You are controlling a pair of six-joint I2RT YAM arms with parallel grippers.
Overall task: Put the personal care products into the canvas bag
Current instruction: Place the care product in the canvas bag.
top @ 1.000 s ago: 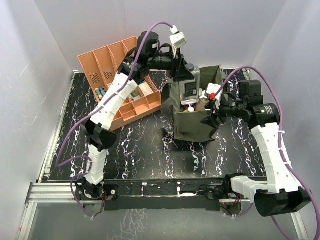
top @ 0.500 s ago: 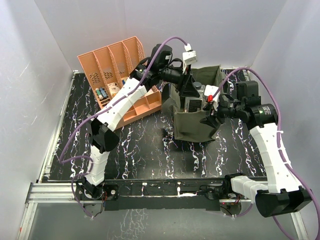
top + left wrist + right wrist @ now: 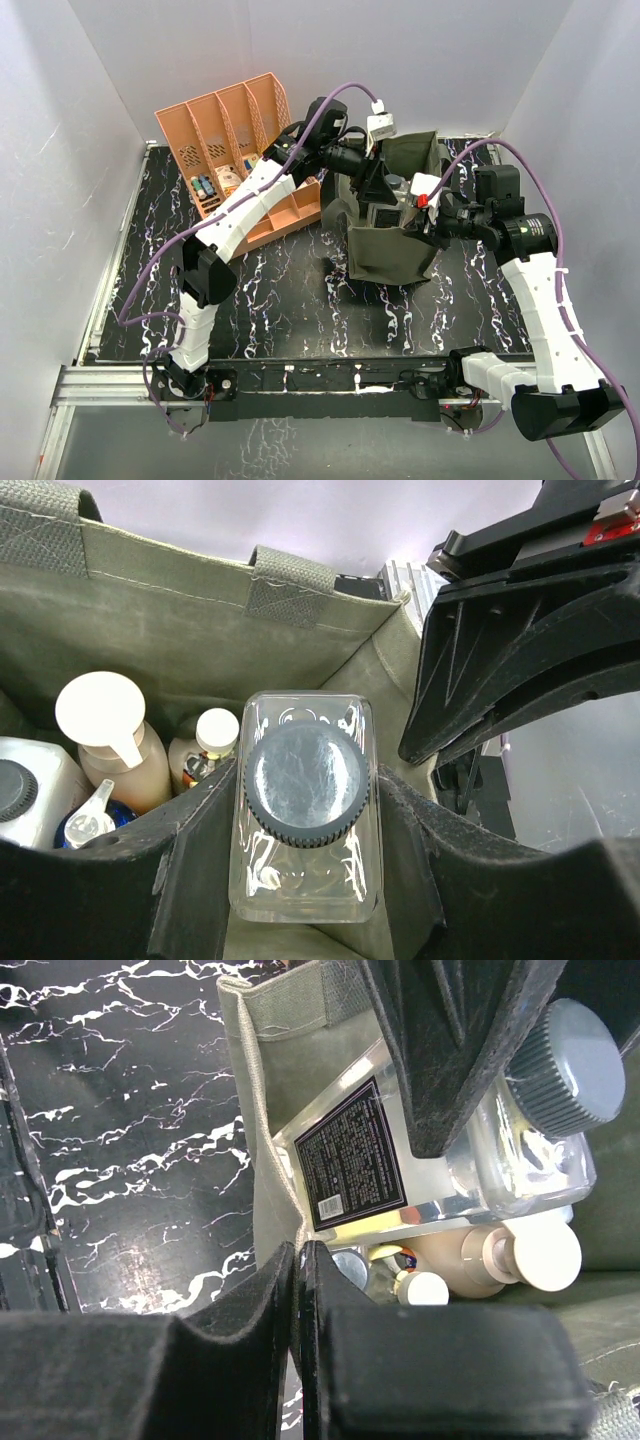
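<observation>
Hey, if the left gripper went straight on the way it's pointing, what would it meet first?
Probably the floor of the canvas bag: the left gripper, clamped on the clear dark-capped bottle, points down into it. Depth there is unclear.

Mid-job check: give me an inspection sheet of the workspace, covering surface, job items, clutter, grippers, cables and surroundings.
Surface: black white-veined tabletop, carrying the rack and the bag.
Job's things: olive-green canvas bag stands open, holding a tan pump bottle, a white bottle and a small white-capped bottle. A clear plastic bottle with dark ribbed cap is partly inside it.
Clutter: salmon-orange slotted plastic rack left of the bag, with small colourful items in its compartments.
Grippers: left gripper shut on the clear bottle; right gripper pinching the bag's rim.
Cables: purple cables loop over both arms.
Surroundings: white walls; nothing else seen.
</observation>
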